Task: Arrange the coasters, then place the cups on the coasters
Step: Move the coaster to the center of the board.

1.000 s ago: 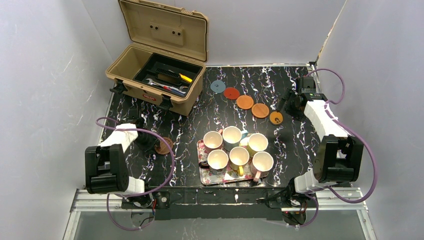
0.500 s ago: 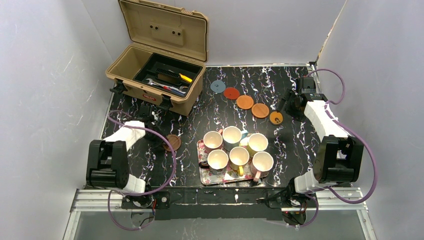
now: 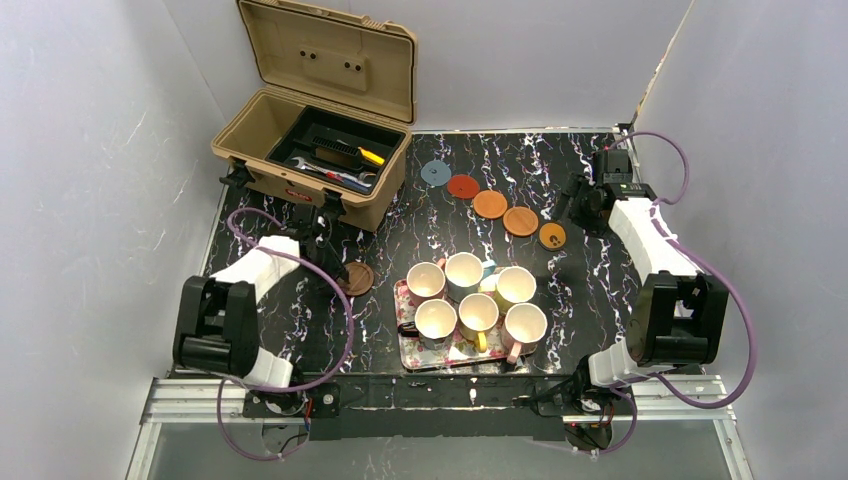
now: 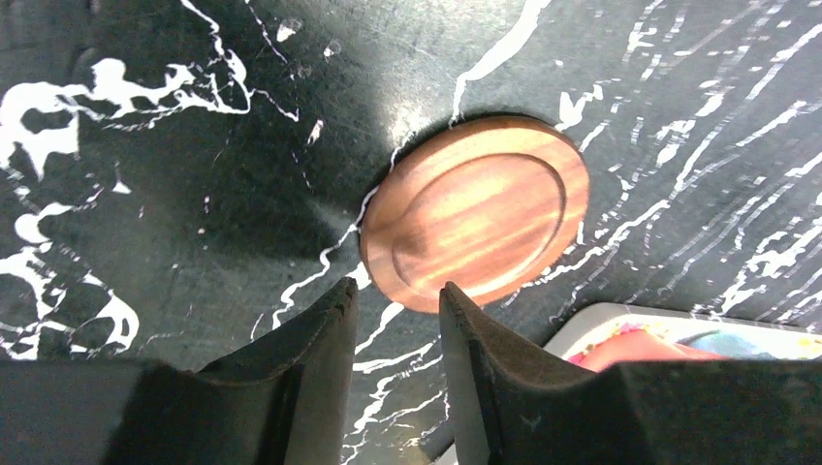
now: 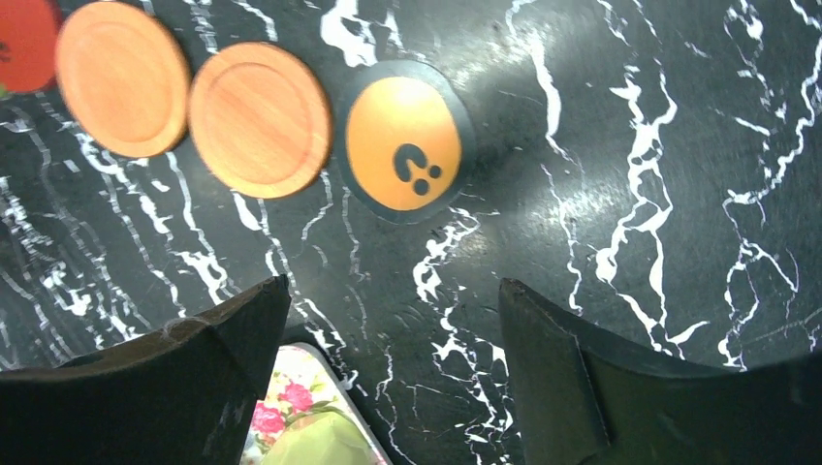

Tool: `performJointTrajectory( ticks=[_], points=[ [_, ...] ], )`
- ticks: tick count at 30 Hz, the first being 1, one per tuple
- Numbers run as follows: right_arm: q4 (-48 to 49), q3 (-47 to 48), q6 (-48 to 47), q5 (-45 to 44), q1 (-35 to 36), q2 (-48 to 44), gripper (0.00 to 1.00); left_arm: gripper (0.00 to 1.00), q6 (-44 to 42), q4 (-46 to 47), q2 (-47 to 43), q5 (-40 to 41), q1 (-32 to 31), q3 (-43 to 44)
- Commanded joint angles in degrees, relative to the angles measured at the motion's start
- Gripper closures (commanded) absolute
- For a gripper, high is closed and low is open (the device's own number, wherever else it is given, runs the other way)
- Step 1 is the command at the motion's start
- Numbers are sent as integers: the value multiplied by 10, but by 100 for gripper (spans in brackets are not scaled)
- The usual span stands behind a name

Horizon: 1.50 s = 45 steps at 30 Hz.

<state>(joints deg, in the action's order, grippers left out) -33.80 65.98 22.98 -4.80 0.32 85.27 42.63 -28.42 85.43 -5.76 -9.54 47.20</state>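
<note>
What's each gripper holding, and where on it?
Nothing held. Left gripper: jaws narrowly apart, empty, tips at the near rim of the brown coaster. Right gripper: wide open, empty.

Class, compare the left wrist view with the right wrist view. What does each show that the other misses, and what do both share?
Left wrist only: a dark brown coaster lying flat just ahead of the left gripper, whose jaws stand narrowly apart on nothing.
Right wrist only: a yellow-orange coaster, two orange coasters and the edge of a red coaster in a row, beyond the wide-open right gripper.
Both: the black marbled table and a corner of the floral tray.
</note>
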Motion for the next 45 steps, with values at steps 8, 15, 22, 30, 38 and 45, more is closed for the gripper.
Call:
performJointTrajectory(
  ticks=[8, 15, 22, 30, 38, 45],
  points=[
    [-5, 156, -56, 44, 116, 42, 14, 32, -4, -129, -162, 100, 0, 55],
    [-2, 242, -63, 44, 252, 123, 16, 2, -9, -208, -226, 120, 7, 166],
    [-4, 308, -64, 64, 379, 222, 18, 2, -39, -234, -202, 71, 24, 278],
    [2, 342, -64, 69, 460, 292, 19, 2, -46, -242, -219, 17, 30, 275],
    [92, 279, 25, 52, 506, 292, 26, 2, -54, -241, -261, 17, 30, 250],
    [141, 257, 61, -38, 572, 313, 25, 2, -70, -242, -292, 23, 26, 233]
  ],
)
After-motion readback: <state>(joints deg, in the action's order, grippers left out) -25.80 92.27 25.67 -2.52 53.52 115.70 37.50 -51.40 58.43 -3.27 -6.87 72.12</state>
